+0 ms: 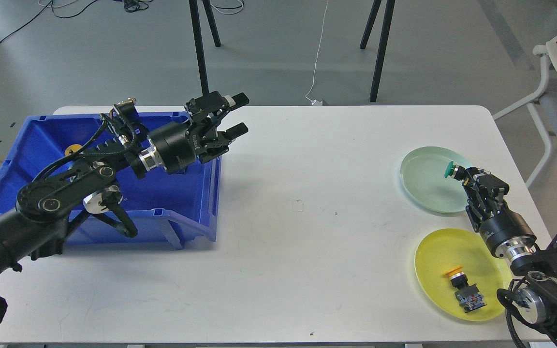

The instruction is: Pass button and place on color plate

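Currently, a green-capped button [450,170] is being held in the right gripper [463,175], whose fingers are clamped on the button's body, with the green cap pointing out toward the left. The button is being kept over the right-hand part of the pale green plate [426,180]; whether it is touching the plate cannot be told from this view. The right arm is being extended in from the lower right corner, crossing the upper right edge of the yellow plate [435,270], which is lying just in front of the green one on the white table [298,212].

On the yellow plate a second button [463,289] is lying on its side (its orange cap is turned toward the upper left, its dark body and contact block toward the lower right).

On the other side of the table, well apart from both plates, the left gripper [237,115] is being held above the far right corner of the blue bin [182,212], with its two fingers spread apart and nothing between them. The left arm is being stretched across the bin from the lower left. Inside the bin, near its far left wall, a small yellow object [71,150] is partly showing behind the arm; what it is cannot be made out.
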